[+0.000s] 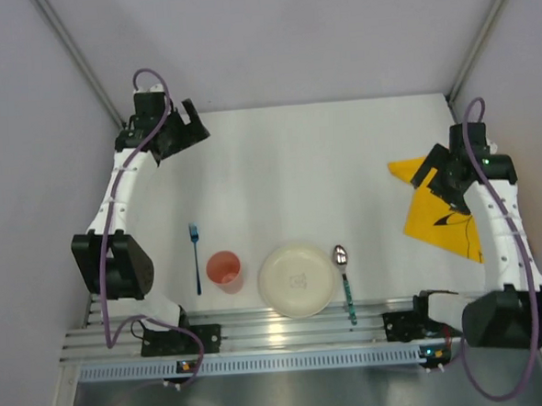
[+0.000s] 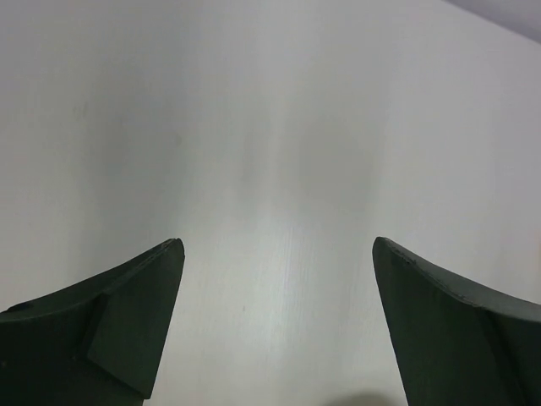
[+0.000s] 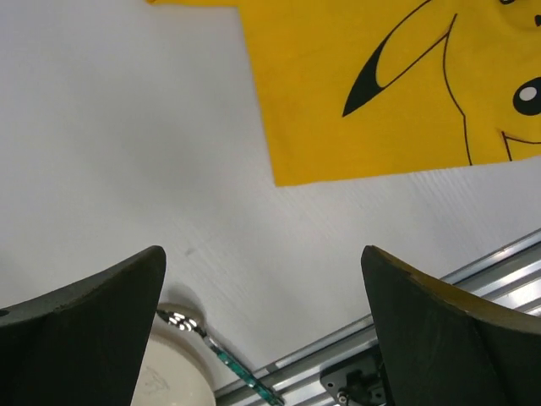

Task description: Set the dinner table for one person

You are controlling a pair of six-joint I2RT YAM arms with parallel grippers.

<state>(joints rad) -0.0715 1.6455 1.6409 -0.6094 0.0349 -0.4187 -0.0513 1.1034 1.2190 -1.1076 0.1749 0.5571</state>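
When looked at from the top, shows the white dinner table [image 1: 296,165] under everything, with a cream plate [image 1: 299,279] close to its metal rail [image 1: 261,337]. Just right of the plate, a spoon [image 1: 344,274]. Just left of the plate, a red cup [image 1: 224,270], then a blue fork [image 1: 196,258]; both only in the top view. Far right of the plate, a yellow placemat [image 1: 424,223] partly under the right gripper [image 1: 440,179]. Far back and left of the plate, the left gripper [image 1: 185,127].

Left wrist view: only bare table, fingers spread wide, holding nothing. Right wrist view: fingers spread wide too, nothing held, plus black cartoon lines on the placemat, hard to make out from the top.
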